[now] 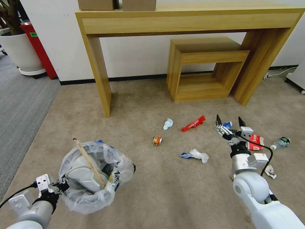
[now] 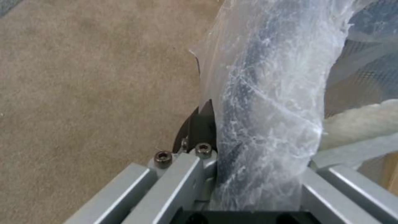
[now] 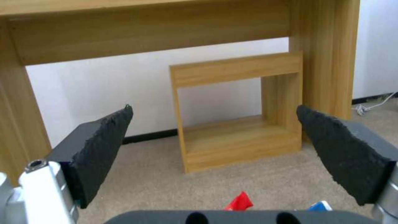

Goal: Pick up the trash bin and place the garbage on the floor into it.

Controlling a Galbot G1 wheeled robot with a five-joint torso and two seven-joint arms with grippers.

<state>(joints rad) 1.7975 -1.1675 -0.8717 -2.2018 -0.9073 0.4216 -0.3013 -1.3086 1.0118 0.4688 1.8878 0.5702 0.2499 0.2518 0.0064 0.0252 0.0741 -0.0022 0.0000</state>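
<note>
The trash bin, lined with a translucent bag, hangs at the lower left and holds a white slipper and a wooden stick. My left gripper is shut on its bagged rim. My right gripper is open above the floor, over a blue-white carton. A red-white carton lies just to its right. Other garbage lies around it: a red wrapper, a pale tissue, a crushed orange can, a white tissue and a clear bottle. Between the open right fingers show the red wrapper and the carton.
A long wooden console table stands against the wall, with a small open wooden stool under it. Grey carpet, a white planter and a red stand are at the far left. A small white scrap lies by my right arm.
</note>
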